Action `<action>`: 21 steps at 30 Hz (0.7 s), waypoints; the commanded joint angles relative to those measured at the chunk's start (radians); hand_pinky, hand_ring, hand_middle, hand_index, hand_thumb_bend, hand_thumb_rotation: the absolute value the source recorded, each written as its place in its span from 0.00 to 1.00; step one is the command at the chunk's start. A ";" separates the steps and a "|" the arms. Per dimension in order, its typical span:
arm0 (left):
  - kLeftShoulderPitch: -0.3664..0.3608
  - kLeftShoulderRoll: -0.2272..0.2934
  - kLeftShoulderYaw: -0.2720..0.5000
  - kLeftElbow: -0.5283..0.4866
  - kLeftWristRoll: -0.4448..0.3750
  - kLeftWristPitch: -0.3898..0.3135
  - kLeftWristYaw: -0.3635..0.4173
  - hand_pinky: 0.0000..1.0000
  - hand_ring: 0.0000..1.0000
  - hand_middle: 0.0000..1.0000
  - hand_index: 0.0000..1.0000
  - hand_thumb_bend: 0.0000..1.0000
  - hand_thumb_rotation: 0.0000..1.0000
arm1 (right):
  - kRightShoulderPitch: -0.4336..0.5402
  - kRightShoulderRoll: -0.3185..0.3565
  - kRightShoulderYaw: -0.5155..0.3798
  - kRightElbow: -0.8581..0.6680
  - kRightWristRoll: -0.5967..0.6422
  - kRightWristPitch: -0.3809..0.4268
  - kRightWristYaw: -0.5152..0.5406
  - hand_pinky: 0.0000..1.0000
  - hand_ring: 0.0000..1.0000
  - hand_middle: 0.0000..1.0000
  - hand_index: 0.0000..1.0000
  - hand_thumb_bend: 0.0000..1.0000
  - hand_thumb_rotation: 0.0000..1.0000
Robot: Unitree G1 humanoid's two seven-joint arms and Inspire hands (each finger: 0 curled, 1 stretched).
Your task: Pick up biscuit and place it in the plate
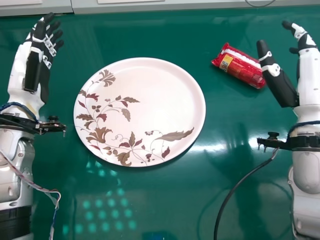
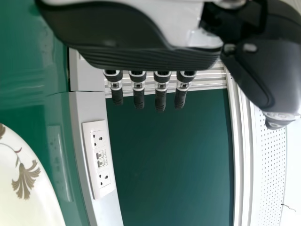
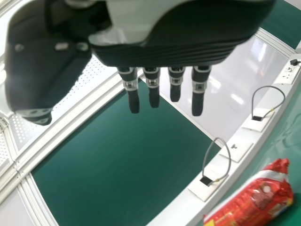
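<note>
The biscuit, a red packet (image 1: 240, 65), lies on the green table at the right of the head view; the right wrist view has the packet (image 3: 256, 200) as well. My right hand (image 1: 278, 77) is just to the right of it, not touching, fingers relaxed; the right hand (image 3: 176, 84) has nothing in its grasp. The white plate with a leaf pattern (image 1: 155, 100) rests left of the packet, and part of the plate (image 2: 28, 197) shows in the left wrist view. My left hand (image 1: 40, 57) is beyond the plate's left side, open; the left hand (image 2: 161, 89) has straight fingers.
The green table (image 1: 165, 200) spreads around the plate. A grey ledge (image 1: 200, 5) runs along its far edge, with a socket panel (image 2: 99, 157) and a cable loop (image 3: 229, 162) on it. A black cable (image 1: 227, 200) hangs from the right forearm over the table.
</note>
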 commanded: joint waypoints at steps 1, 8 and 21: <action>-0.001 0.002 -0.011 0.005 0.008 -0.017 0.001 1.00 1.00 1.00 1.00 0.88 0.70 | -0.004 -0.011 -0.004 -0.018 -0.003 0.012 0.011 0.82 0.96 1.00 0.93 0.88 0.61; -0.010 0.007 -0.013 0.024 0.005 -0.038 -0.002 1.00 1.00 1.00 1.00 0.86 0.69 | -0.018 -0.053 -0.017 -0.006 0.002 0.025 0.053 0.85 0.98 1.00 0.95 0.94 0.57; -0.006 0.013 -0.003 0.007 -0.002 -0.014 0.015 1.00 1.00 1.00 1.00 0.93 0.68 | -0.139 -0.260 -0.032 0.160 0.047 0.092 0.250 0.82 0.98 1.00 1.00 1.00 0.61</action>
